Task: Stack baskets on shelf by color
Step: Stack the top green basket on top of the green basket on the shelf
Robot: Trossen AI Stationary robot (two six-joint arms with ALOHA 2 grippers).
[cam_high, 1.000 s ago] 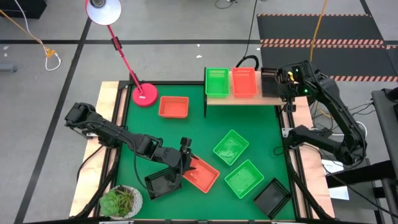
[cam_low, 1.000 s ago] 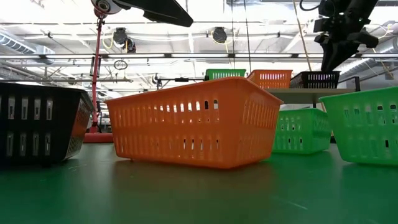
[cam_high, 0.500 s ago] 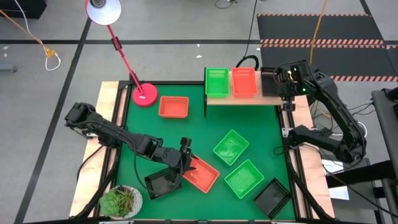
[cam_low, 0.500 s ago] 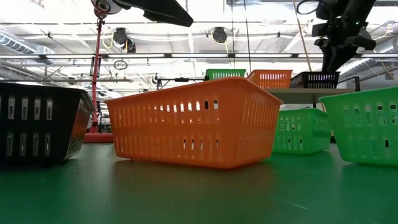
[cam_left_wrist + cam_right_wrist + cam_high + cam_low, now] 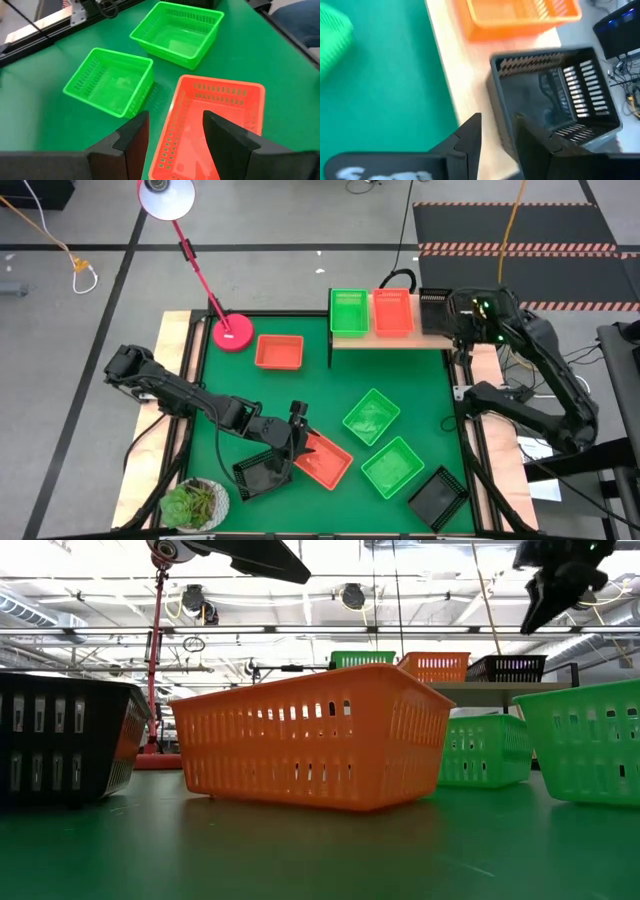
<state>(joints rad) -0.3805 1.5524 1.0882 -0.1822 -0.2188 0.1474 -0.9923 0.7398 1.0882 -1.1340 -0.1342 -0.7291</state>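
The light-wood shelf (image 5: 390,340) stands at the table's far edge. It carries one green basket (image 5: 348,312), one orange basket (image 5: 393,312) and one black basket (image 5: 434,310) side by side. My right gripper (image 5: 498,120) is open, above the black basket (image 5: 555,95) at its near right side, clear of it (image 5: 555,590). My left gripper (image 5: 176,117) is open and hovers over an orange basket (image 5: 215,125) near the table's front, next to a black basket (image 5: 262,473). Another orange basket (image 5: 279,352), two green baskets (image 5: 371,417) (image 5: 392,467) and a black one (image 5: 437,498) rest on the green tabletop.
A red lamp base (image 5: 232,332) stands at the far left of the table, its stem slanting up to the lamp head (image 5: 165,195). A potted plant (image 5: 195,503) sits at the near left corner. Bare green surface lies between the shelf and the loose baskets.
My right gripper has risen from just over the black basket on the shelf to higher above it, drifting slightly toward the table's right. The black basket has stayed in place on the shelf.
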